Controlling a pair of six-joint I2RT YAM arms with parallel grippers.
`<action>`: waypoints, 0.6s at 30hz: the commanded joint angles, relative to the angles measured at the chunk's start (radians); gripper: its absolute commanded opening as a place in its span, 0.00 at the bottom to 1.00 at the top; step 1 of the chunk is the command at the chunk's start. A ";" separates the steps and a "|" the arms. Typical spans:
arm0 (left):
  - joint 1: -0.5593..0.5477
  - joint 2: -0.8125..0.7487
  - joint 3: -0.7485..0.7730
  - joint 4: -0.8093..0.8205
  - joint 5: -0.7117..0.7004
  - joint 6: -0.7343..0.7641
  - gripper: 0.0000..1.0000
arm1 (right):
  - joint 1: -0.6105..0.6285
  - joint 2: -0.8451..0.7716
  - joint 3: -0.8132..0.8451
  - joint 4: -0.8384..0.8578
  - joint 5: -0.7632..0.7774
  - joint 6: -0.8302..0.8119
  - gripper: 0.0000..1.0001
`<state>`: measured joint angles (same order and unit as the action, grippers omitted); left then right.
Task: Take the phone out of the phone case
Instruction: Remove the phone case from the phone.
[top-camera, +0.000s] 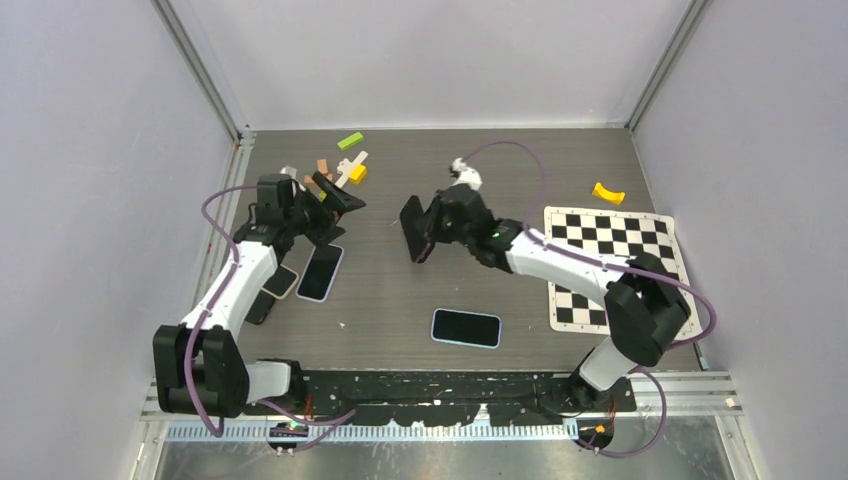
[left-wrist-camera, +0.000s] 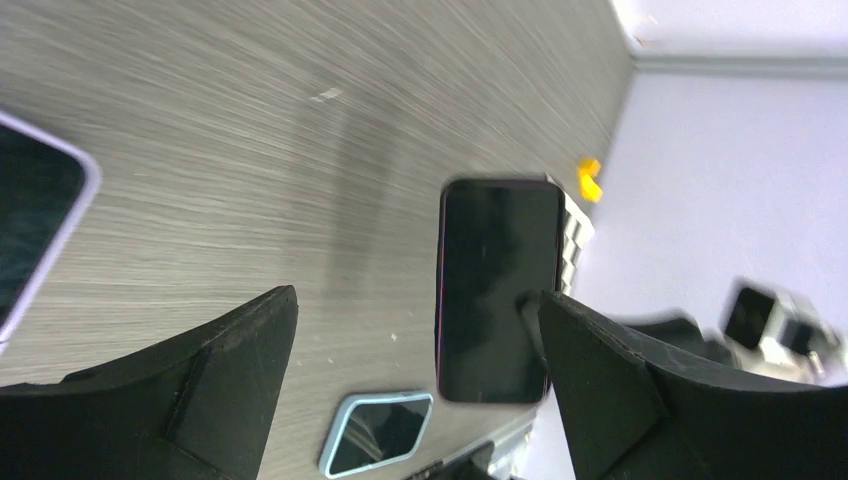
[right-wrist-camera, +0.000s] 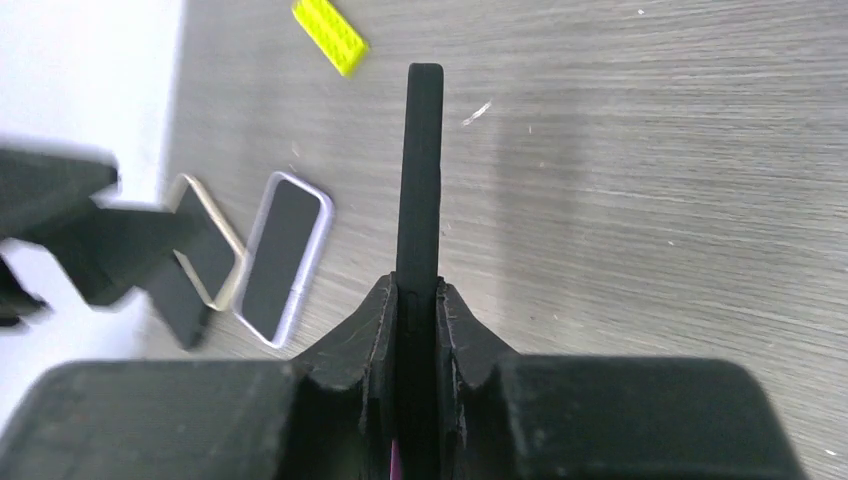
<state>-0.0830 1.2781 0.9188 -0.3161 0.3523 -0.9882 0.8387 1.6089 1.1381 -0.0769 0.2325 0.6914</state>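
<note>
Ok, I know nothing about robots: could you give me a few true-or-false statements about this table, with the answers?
The jaws of the right arm grip a black phone. True.
The jaws of the left arm are shut on a phone. False: they stand wide open, holding nothing.
A blue-cased phone lies flat on the table. True.
The checkerboard sheet lies on the left arm's side. False: it lies on the right arm's side.
</note>
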 joint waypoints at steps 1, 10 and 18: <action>-0.023 -0.067 -0.058 0.205 0.221 0.012 0.92 | -0.117 -0.095 -0.103 0.365 -0.276 0.380 0.01; -0.185 -0.096 -0.101 0.406 0.353 -0.107 0.80 | -0.181 -0.076 -0.200 0.761 -0.381 0.664 0.01; -0.185 -0.151 -0.122 0.385 0.310 -0.164 0.73 | -0.188 -0.058 -0.231 0.916 -0.403 0.767 0.01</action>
<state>-0.2726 1.1725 0.8108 -0.0135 0.6525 -1.0916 0.6533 1.5604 0.9039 0.6006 -0.1383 1.3582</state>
